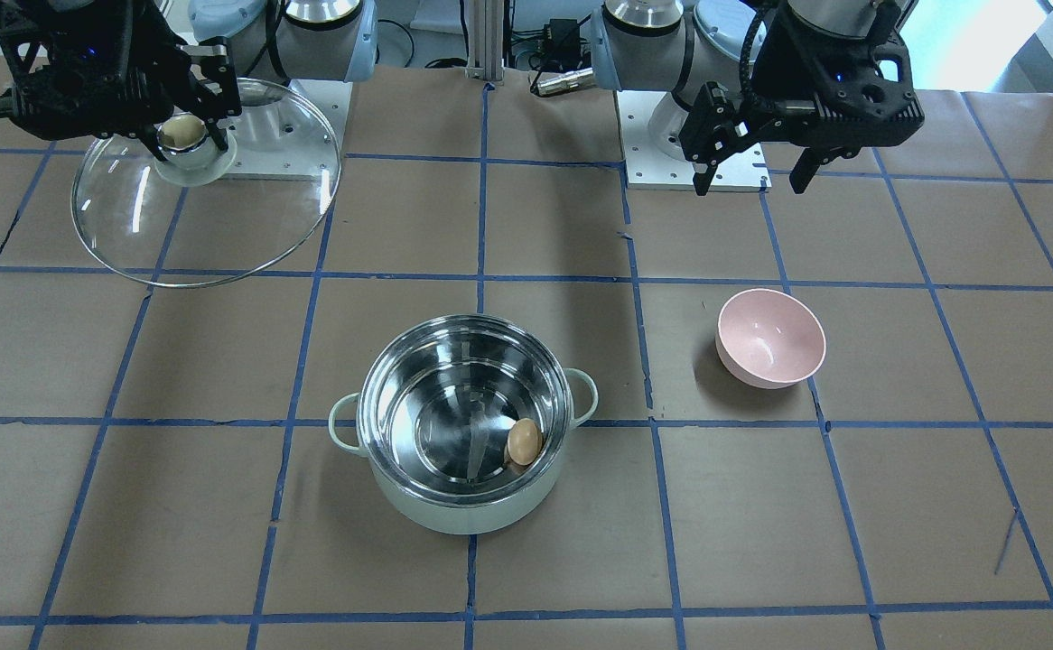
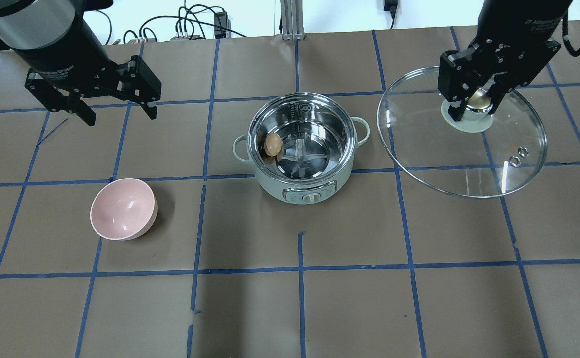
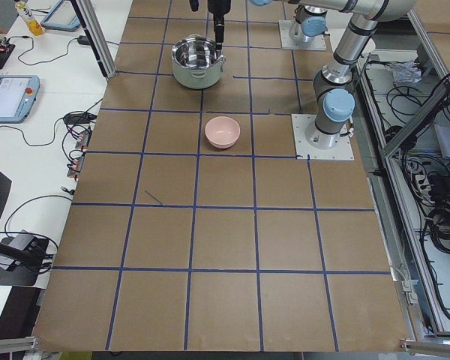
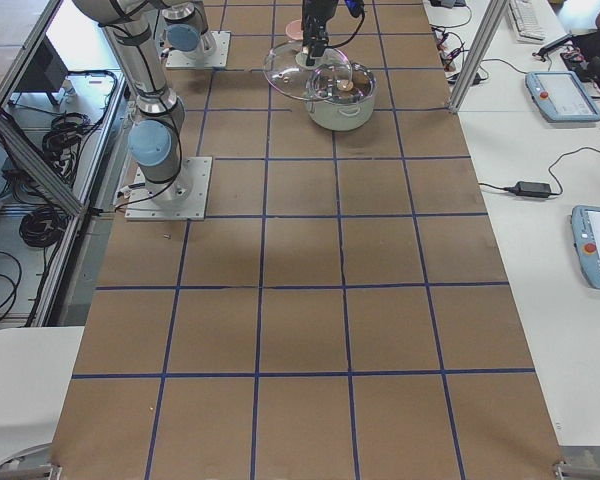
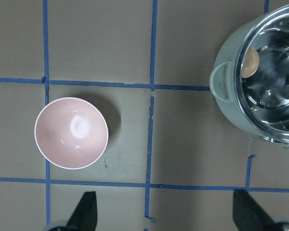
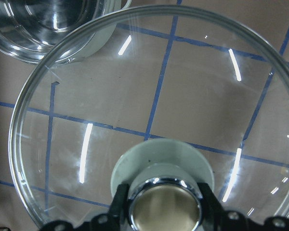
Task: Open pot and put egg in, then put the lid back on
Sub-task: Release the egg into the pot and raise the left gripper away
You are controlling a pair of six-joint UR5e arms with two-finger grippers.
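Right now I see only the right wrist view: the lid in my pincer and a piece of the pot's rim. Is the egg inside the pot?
Observer: Yes. The egg lies inside the pot, against the wall on the robot's left side.
Operator: Good, then the lid can go on. Where is the left pincer?
Observer: The left pincer hangs open and empty, off to the pot's left, not over it.
Operator: Is something else standing on that side?
Observer: A pink bowl, empty, stands apart from the pot on the robot's left.
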